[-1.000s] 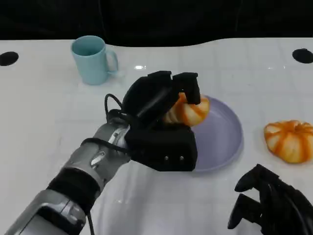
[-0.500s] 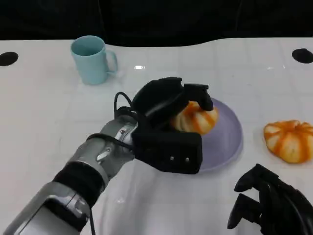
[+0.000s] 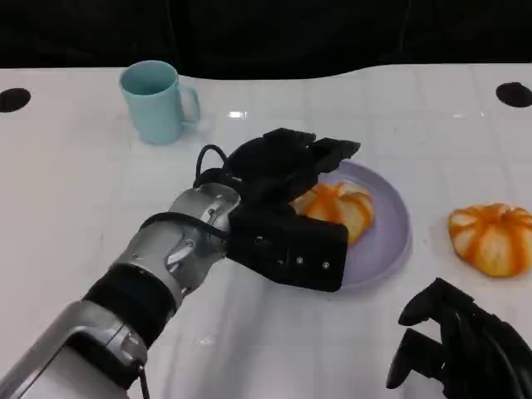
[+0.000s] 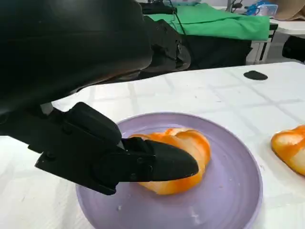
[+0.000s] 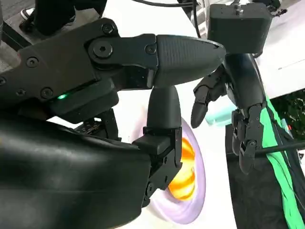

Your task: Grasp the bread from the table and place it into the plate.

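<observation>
The round lavender plate (image 3: 391, 241) lies on the white desk (image 3: 75, 191) and holds one orange-and-cream striped bread roll (image 3: 337, 208), which rests on the plate's floor near its middle. In the left wrist view the same roll (image 4: 183, 155) sits flat on the plate (image 4: 238, 191), with bare purple surface around it on the far and right sides. A second striped orange bread roll (image 3: 492, 238) lies on the desk to the right of the plate, apart from its rim. A light blue ceramic mug (image 3: 156, 101) stands upright near the far left of the desk, well apart from the plate; what it contains cannot be seen.

The left hand (image 3: 278, 208) hangs over the left side of the plate, its black fingers (image 3: 328, 150) stretched out and spread above the roll. In the left wrist view one of the fingers (image 4: 157, 164) lies just in front of the roll; whether it touches the roll cannot be told. The fingers are not closed around the roll and the hand holds nothing.

The right hand (image 3: 461, 345) hovers at the near right edge of the desk, near the second roll but apart from it. Its fingers (image 5: 186, 50) are bent and mostly closed, with nothing between them.
</observation>
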You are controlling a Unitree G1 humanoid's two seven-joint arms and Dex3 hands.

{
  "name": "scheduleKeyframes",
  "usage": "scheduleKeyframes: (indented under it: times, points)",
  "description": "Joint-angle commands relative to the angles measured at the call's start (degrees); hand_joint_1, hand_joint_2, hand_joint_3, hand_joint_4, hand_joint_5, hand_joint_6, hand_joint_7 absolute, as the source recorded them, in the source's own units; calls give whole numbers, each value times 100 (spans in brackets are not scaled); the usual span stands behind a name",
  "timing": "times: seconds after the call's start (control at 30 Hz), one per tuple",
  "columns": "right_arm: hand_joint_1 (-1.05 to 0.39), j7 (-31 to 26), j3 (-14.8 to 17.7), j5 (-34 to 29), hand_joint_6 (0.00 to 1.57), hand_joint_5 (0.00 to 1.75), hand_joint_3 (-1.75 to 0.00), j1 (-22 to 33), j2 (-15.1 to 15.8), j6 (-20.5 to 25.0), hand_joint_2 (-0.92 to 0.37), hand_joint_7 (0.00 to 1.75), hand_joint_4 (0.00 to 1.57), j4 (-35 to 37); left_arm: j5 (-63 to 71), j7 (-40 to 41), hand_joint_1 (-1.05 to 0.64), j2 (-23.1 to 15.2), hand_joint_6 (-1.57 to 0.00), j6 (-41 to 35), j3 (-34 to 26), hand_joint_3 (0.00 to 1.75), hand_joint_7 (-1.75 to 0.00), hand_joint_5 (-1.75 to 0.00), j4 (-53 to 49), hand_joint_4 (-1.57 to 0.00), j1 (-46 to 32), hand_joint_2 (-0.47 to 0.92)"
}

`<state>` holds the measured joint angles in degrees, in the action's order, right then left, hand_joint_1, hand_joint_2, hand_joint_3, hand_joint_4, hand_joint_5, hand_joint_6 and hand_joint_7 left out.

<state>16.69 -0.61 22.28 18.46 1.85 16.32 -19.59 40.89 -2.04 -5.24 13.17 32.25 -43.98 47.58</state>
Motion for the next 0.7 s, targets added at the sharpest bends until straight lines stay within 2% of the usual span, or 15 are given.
scheduleKeyframes:
  times: [0.03,0.43,0.7]
  points:
    - [-52,-17,31,53,37,175,-47,25,32,-2,-92,170,61,-67,1,-187,-96,-147,-4,-108,3,61,-3,0,179,0,-40,92]
    - [-52,2,8,20,38,175,-48,27,39,-62,-92,171,62,-51,-496,-621,-97,-390,-5,-114,-309,60,-3,0,925,-1,-483,92]
    - [-52,-1,24,80,38,175,-49,25,18,-15,-92,170,62,-57,-1310,-895,-94,-533,-6,293,-766,55,-2,-1,1310,-3,-1083,92]
